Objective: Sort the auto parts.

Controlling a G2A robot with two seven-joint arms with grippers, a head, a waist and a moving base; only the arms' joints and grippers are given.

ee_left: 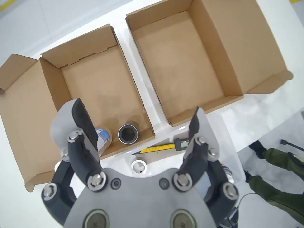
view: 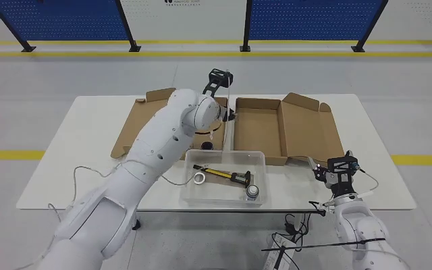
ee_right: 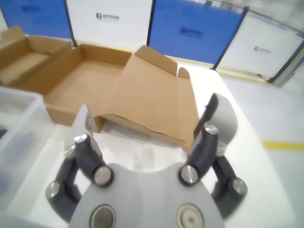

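Note:
Two open cardboard boxes lie side by side on the white table. The left box [ee_left: 78, 48] holds a black cylinder [ee_left: 128, 134] and a pale cylinder with a blue label [ee_left: 104, 136] at its near end. The right box [ee_left: 180, 60] has a bare floor. In front of them stands a clear tray [view: 260, 156] with a yellow caliper [view: 226, 174], a white ring [view: 200, 178] and a small silver part [view: 252, 192]. My left gripper [ee_left: 137, 105] hangs open, holding nothing, above the left box's near edge. My right gripper [ee_right: 149, 101] is open and holding nothing, well above the table right of the tray.
The right box's lid flap [ee_right: 147, 100] lies flat on the table just ahead of my right gripper. The left box's lid [view: 135, 125] spreads toward the table's left side. Cables hang below the table's front edge [view: 297, 223]. Blue and white barriers stand beyond the table.

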